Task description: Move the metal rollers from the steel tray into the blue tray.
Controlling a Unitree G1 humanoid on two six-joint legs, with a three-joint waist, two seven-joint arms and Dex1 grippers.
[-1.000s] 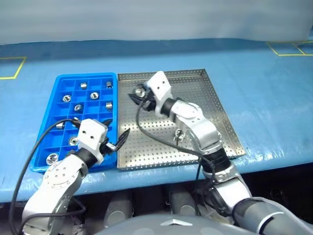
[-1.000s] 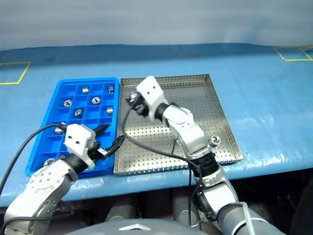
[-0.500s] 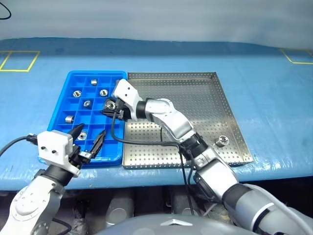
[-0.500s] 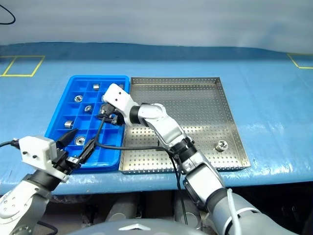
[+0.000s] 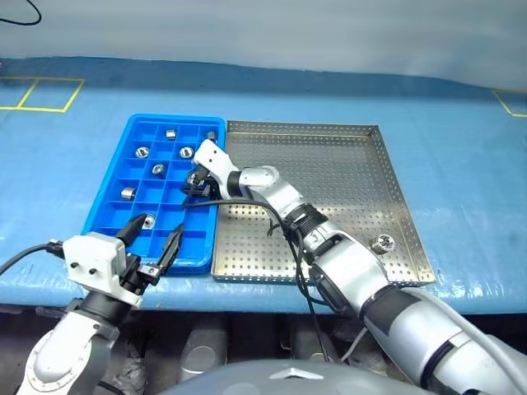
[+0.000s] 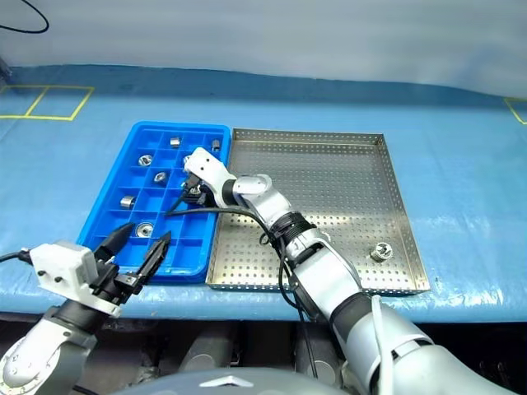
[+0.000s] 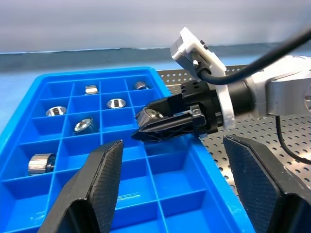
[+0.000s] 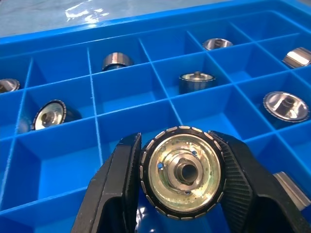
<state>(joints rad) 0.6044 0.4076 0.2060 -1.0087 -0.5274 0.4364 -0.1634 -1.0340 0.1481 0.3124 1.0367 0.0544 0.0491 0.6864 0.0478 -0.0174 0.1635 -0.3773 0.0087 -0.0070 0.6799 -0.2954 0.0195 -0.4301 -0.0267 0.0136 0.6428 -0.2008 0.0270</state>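
Right wrist view shows the right gripper fingers clamped on a metal roller, bore axis level, directly above an empty blue tray compartment.

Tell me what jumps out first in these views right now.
The right gripper is shut on a metal roller, held over the blue tray near its steel-tray side. One more roller lies alone in the steel tray. The left gripper hangs open at the blue tray's near edge.
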